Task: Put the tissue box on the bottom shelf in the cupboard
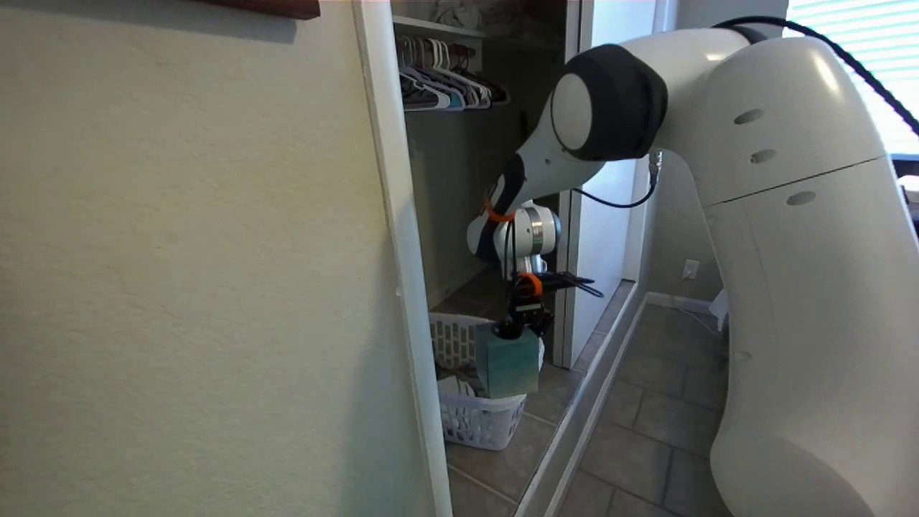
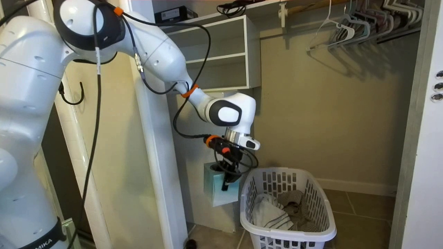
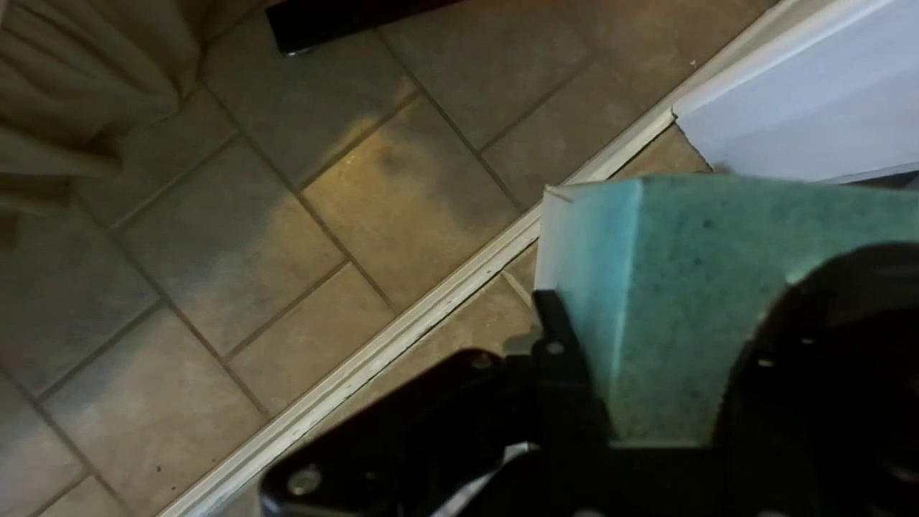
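Note:
The teal-blue tissue box [image 1: 507, 370] hangs in the air in my gripper [image 1: 513, 330]. In an exterior view the tissue box [image 2: 221, 195] and my gripper [image 2: 225, 176] are beside the laundry basket, below a white shelf unit [image 2: 253, 52]. In the wrist view one black finger lies along the outside of the tissue box [image 3: 689, 301]; the other finger is hidden at the dark round opening in its top. The cupboard has a white frame [image 1: 393, 179]. Its shelf unit shows two open compartments, with the bottom shelf [image 2: 228, 89] above the height of my gripper.
A white lattice laundry basket [image 1: 479, 424] with cloth in it stands on the cupboard floor, close to the tissue box. Hangers [image 2: 363, 27] hang from the rail. A white door [image 1: 610, 237] and a floor track [image 3: 402, 323] edge the opening. A loose black cable [image 2: 204, 65] runs along my arm.

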Available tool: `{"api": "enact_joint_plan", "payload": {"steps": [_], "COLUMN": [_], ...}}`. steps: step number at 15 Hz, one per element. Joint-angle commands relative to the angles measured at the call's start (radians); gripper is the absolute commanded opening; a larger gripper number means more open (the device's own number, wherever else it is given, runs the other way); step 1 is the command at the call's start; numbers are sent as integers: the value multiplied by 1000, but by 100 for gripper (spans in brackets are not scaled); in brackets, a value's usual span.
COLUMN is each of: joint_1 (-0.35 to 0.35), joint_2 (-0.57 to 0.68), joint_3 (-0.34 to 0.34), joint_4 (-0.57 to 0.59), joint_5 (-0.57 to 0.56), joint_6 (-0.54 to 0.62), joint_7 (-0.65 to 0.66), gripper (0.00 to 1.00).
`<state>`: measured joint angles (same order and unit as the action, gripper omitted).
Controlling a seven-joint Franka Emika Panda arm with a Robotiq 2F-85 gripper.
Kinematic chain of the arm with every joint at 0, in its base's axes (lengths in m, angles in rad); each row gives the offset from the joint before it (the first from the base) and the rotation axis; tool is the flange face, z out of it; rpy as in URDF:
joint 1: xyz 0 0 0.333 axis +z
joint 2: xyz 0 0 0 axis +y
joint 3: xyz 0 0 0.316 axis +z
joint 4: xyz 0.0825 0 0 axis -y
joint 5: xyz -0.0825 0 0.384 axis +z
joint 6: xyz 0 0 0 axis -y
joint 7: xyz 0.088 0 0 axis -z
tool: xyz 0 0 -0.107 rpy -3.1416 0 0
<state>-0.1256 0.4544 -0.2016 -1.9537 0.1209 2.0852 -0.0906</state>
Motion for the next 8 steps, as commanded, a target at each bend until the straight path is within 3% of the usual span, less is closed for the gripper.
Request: {"api": "enact_joint_plan", "payload": {"steps": [1, 5, 8], "joint_1": [5, 20, 40], "joint_2": [-83, -137, -193], "joint_3": [2, 17, 41], "joint_4": [93, 234, 289], "joint_5": [-139, -251, -312], "joint_6": [-145, -277, -283], "joint_7": [57, 88, 92], "gripper": [0, 0, 0]}}
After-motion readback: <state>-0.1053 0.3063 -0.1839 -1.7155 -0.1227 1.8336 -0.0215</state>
